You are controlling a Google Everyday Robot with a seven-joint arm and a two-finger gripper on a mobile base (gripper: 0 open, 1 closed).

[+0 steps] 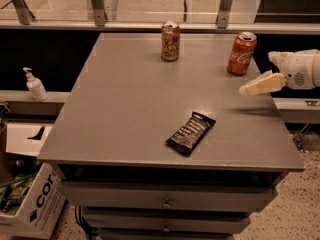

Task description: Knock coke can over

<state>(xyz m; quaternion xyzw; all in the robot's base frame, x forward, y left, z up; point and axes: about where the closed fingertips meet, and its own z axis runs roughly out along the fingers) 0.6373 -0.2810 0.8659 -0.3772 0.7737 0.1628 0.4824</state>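
Observation:
The coke can [242, 53], red-orange with white script and a silver top, stands upright near the table's far right corner. My gripper [257, 73] comes in from the right edge, just right of the can and a little nearer the camera, above the table. Its cream fingers [261, 84] are spread apart and hold nothing. The lower finger points left, with its tip below the can, not touching it.
A gold-brown patterned can [170, 40] stands upright at the far middle of the grey table [125, 109]. A black snack packet [190, 133] lies near the front. A soap bottle [35, 85] and a cardboard box [35, 204] are at the left, off the table.

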